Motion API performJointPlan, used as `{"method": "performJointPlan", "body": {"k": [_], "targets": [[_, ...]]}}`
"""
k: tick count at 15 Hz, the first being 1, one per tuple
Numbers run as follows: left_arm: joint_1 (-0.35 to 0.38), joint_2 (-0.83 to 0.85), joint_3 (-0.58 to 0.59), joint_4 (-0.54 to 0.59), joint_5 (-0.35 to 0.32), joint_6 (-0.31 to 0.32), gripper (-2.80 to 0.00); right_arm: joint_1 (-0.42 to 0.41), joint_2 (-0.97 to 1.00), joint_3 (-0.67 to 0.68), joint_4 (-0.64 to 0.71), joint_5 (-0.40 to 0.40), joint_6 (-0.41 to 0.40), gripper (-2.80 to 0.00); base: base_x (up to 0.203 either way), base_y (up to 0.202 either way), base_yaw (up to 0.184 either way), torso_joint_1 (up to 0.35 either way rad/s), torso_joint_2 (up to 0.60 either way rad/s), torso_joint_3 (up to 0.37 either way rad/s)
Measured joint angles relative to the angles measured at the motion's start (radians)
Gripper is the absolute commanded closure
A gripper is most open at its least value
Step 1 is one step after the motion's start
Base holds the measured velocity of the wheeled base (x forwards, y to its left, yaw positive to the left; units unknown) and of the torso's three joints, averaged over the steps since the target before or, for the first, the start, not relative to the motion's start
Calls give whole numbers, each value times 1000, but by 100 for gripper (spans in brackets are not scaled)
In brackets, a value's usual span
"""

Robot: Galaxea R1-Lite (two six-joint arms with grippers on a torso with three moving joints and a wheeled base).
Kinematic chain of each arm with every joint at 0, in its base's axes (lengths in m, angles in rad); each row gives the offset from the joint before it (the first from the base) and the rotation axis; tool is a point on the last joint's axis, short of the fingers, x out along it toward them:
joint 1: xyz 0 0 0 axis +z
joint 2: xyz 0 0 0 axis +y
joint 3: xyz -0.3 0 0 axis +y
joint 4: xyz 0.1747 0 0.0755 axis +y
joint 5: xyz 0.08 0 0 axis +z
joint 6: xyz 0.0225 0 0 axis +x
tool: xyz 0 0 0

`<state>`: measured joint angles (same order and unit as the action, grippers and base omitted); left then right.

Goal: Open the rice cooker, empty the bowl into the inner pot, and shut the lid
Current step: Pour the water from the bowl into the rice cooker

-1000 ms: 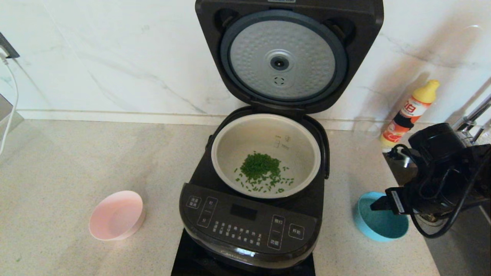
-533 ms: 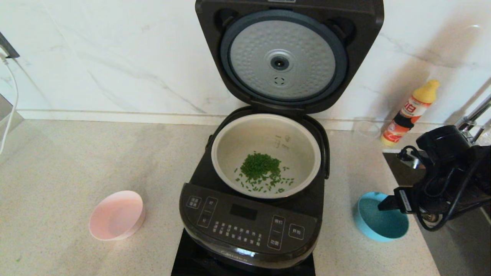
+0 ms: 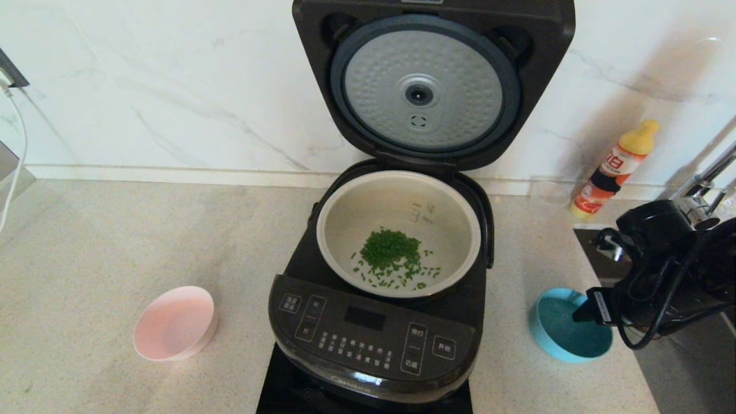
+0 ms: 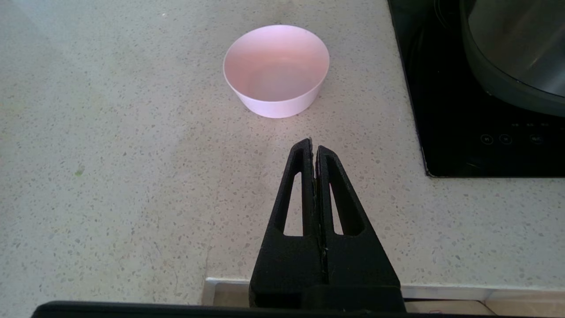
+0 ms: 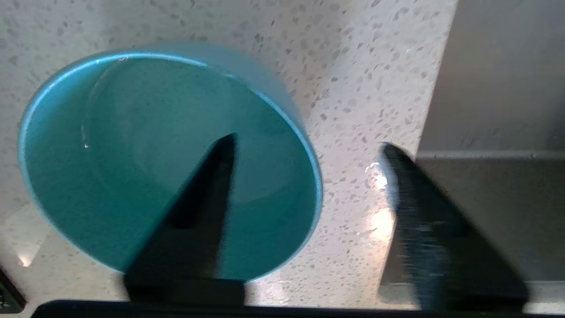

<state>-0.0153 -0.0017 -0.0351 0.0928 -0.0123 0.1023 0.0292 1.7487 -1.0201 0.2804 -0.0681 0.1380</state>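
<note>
The black rice cooker (image 3: 374,339) stands in the middle of the counter with its lid (image 3: 425,86) swung up, the dimpled silver underside facing me. A heap of green bits (image 3: 391,253) lies in the inner pot (image 3: 397,201). To the right of the cooker a teal bowl (image 3: 566,339) (image 5: 154,154) sits empty and upright. My right gripper (image 3: 592,313) (image 5: 309,142) is open over the bowl's right rim, one finger above the bowl's inside and the other above the counter. My left gripper (image 4: 313,145) is shut and empty, low over the counter short of a pink bowl (image 4: 276,70).
The pink bowl (image 3: 172,322), empty, stands left of the cooker. A yellow-capped bottle (image 3: 615,167) leans at the wall, with a tap (image 3: 701,184) and sink (image 3: 690,374) at the right edge. A black hob plate (image 4: 463,132) lies under the cooker. A white cable (image 3: 17,149) hangs far left.
My right arm has drawn back to the right, away from the teal bowl's middle. The bowl, the cooker and the left gripper have stayed put.
</note>
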Motion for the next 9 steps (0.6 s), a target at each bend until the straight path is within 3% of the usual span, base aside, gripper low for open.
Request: {"method": "performJointPlan", "body": {"k": [9], "targets": [[0, 0, 0, 0, 0, 0, 0, 84, 0, 0, 4, -3, 69, 0, 0, 0, 0, 0, 0, 0]]}}
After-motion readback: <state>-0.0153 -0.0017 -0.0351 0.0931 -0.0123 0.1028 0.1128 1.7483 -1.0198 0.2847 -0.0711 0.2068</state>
